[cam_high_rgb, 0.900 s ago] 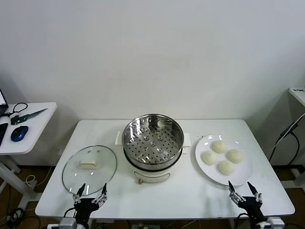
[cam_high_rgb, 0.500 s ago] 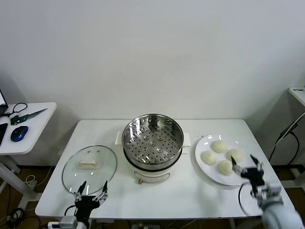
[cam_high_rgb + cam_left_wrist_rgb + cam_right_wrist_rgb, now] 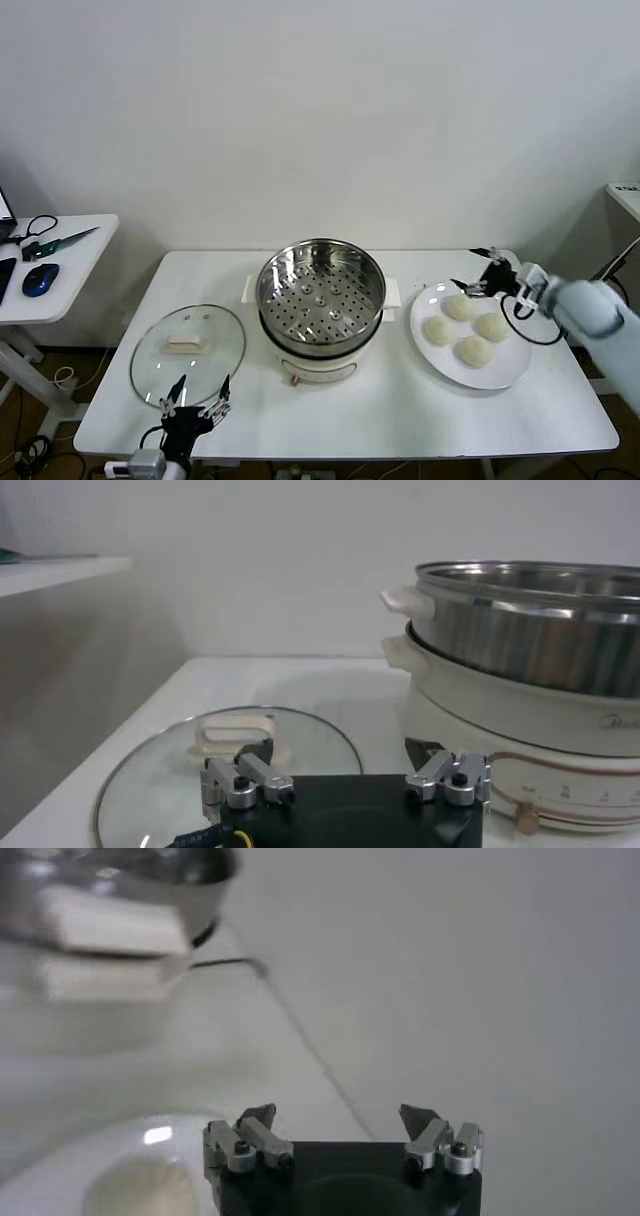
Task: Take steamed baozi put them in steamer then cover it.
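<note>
We see the right tool (image 3: 483,270) spread open above the far rim of the plate (image 3: 505,372) holding four baozi (image 3: 461,308), the steamer (image 3: 321,292) uncovered mid-bench, and the left tool (image 3: 195,396) open beside the cover (image 3: 188,353).

The steamer (image 3: 321,300) stands open-topped mid-surface (image 3: 400,400), its rim unobstructed from above. Left of the steamer, the cover (image 3: 188,347) lies flat; right of it, a plate (image 3: 505,372) with four baozi (image 3: 470,328). Bare surface runs in front of the steamer.
</note>
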Motion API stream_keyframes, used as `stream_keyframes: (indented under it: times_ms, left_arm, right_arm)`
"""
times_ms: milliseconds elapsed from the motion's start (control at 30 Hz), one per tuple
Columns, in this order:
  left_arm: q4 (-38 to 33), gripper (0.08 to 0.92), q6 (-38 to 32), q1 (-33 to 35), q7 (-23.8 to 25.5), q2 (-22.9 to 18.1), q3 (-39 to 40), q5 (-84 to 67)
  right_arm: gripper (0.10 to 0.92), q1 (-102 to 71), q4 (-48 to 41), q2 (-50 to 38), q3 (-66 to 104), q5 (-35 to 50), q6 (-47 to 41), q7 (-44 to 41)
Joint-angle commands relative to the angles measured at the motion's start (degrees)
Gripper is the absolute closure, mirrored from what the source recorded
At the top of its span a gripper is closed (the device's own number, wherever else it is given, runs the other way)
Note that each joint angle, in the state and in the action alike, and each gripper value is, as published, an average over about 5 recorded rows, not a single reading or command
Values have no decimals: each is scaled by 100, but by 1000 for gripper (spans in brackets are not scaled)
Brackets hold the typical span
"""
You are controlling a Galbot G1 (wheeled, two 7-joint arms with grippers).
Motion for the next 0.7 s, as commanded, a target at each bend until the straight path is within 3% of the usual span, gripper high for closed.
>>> stream_keyframes:
  times_ms: [33, 367, 700]
  left_arm:
    - [-4, 177, -47, 40, 18, -28, 9, 35]
    - [-17, 177, -83, 34, 31, -119, 7, 104]
    - [74, 177, -160, 104, 28, -86, -30, 95]
  right_arm:
    - [203, 4341, -1979, -261, -4352, -1025, 1239, -3107]
    - [203, 4342, -2548, 912, -5131, -434, 802, -2974]
    - [203, 3404, -3770, 2024, -4357, -1048, 607, -2499]
